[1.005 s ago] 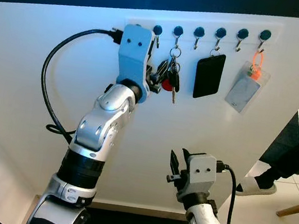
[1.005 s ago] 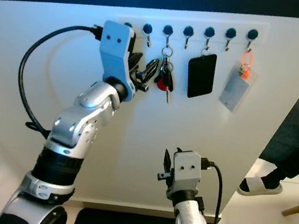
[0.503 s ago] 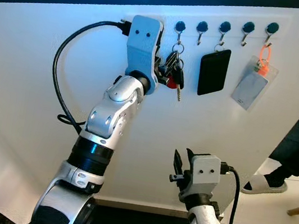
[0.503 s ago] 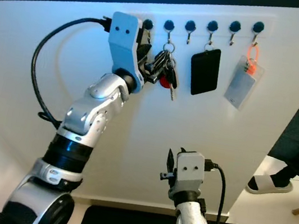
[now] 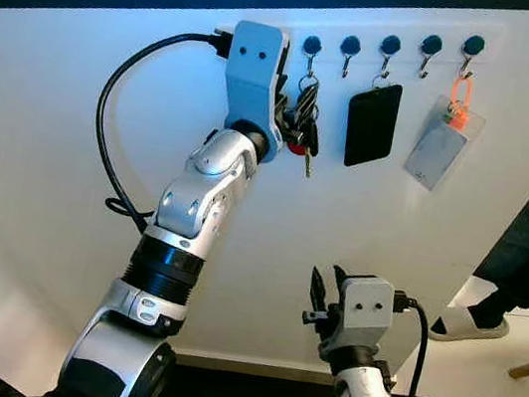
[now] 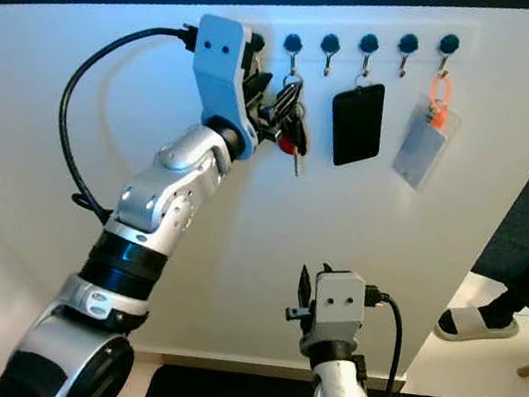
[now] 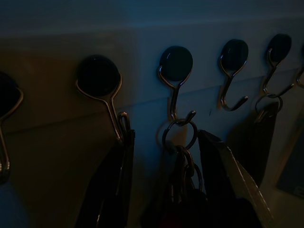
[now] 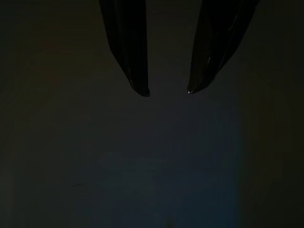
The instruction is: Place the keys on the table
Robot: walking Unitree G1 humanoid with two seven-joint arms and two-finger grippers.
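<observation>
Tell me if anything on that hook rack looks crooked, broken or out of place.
Nothing looks damaged. The clear badge holder on its orange clip hangs slightly tilted, while the black card case hangs straight. The keys are on their hook, with the left gripper around them.

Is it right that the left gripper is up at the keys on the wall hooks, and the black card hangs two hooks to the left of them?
Not quite. The left gripper is up at the keys on the hook rail, but the left eye view shows the black card hanging two hooks to their right, not to their left.
</observation>
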